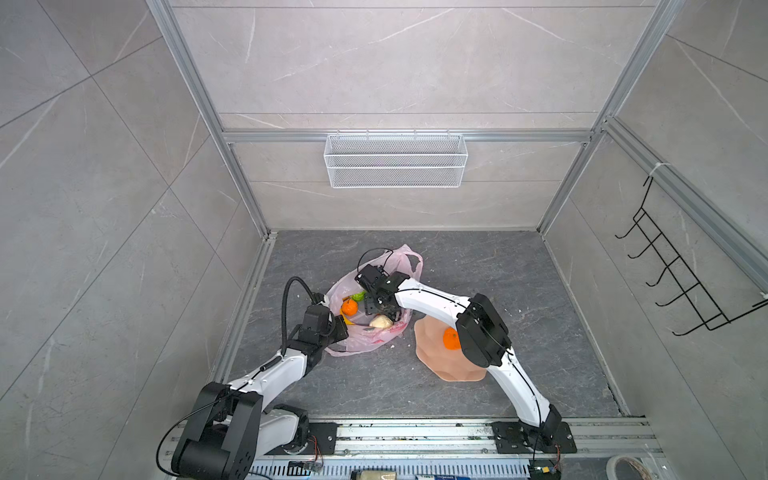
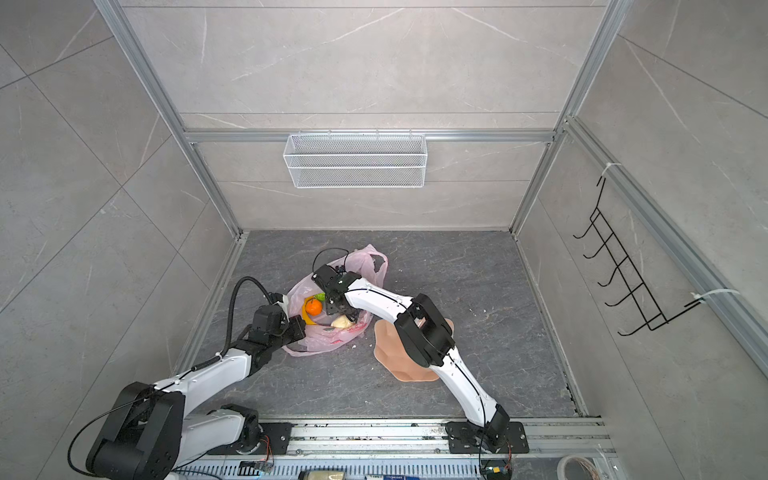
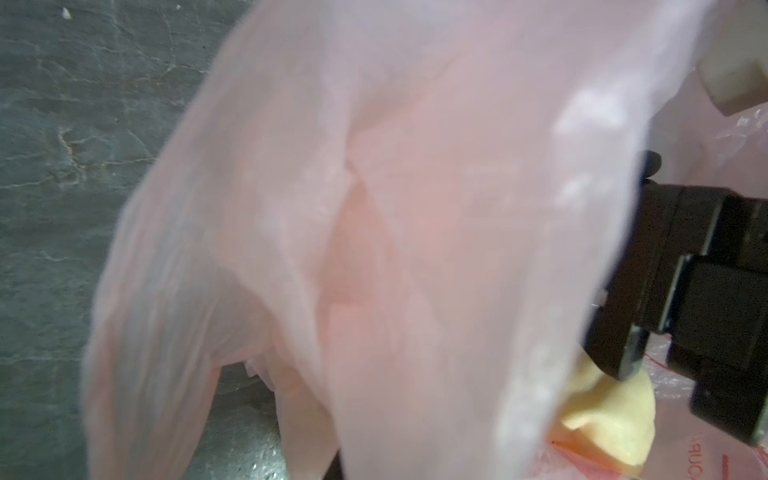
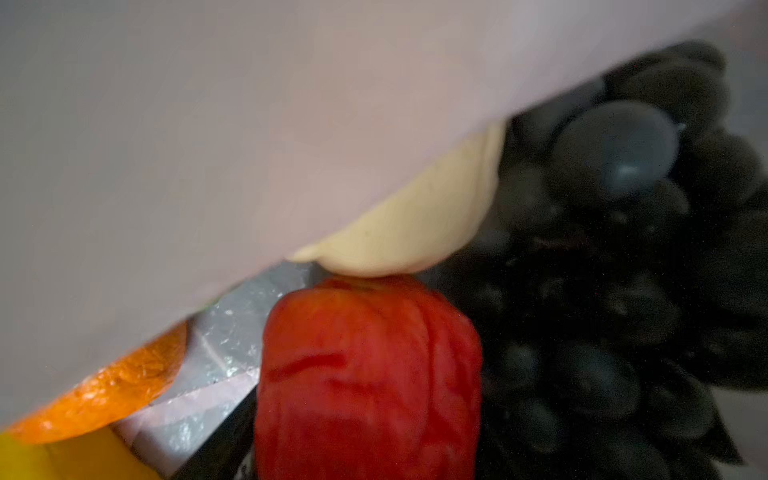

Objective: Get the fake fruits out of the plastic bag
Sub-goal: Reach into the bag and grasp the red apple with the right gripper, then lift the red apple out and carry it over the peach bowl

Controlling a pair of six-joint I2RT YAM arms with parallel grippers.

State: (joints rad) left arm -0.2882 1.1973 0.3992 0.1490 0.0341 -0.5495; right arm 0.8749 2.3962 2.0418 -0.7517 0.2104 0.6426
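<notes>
The pink plastic bag (image 1: 374, 338) (image 2: 332, 338) lies open on the floor. My left gripper (image 1: 340, 328) (image 2: 300, 326) is shut on its near rim, and bag film (image 3: 374, 208) fills the left wrist view. My right gripper (image 1: 380, 309) (image 2: 338, 309) reaches down into the bag. A red fruit (image 4: 370, 374) sits between its jaws; whether they press it is unclear. Around it lie a beige fruit (image 4: 415, 224) (image 1: 380, 321), dark grapes (image 4: 623, 291), an orange (image 1: 349, 307) (image 4: 120, 386), a green fruit (image 1: 358, 296) and a yellow banana (image 1: 347, 319).
A peach scalloped plate (image 1: 449, 370) (image 2: 411, 372) lies right of the bag, partly under my right arm, with another orange (image 1: 450, 338) on it. A white mesh basket (image 1: 395, 160) hangs on the back wall. A black hook rack (image 1: 681, 274) hangs on the right wall.
</notes>
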